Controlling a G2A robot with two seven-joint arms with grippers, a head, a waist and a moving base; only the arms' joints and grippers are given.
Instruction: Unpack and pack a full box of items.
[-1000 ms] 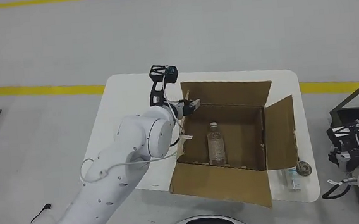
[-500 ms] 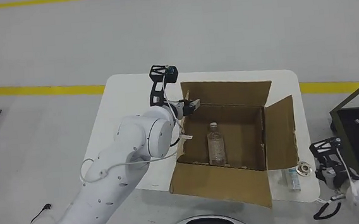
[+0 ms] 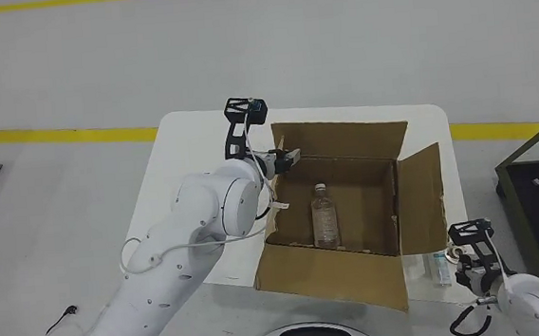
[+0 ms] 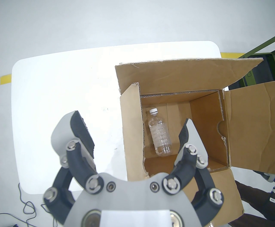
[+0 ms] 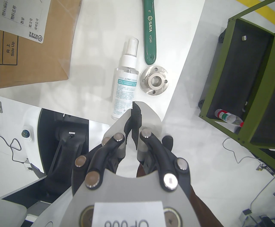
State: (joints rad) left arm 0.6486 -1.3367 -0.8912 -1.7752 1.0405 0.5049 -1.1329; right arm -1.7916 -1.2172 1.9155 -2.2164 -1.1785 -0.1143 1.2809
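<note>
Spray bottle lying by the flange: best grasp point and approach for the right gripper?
I'd take the spray bottle by its round body near the base, from straight above, jaws across its width. It lies flat on the table; the flange crowds the body's upper half, and the cap end is thin. The right gripper is shut, so open first.

The brown cardboard box [image 3: 330, 275] stands open-topped, flaps spread at twelve and three o'clock. A clear plastic water bottle [image 3: 324, 216] lies inside, bare floor at its three o'clock. A clear spray bottle [image 5: 124, 90], steel flange [image 5: 146, 80] and green wrench [image 5: 149, 38] crowd the four-o'clock corner of the white table [image 3: 194, 174].
</note>
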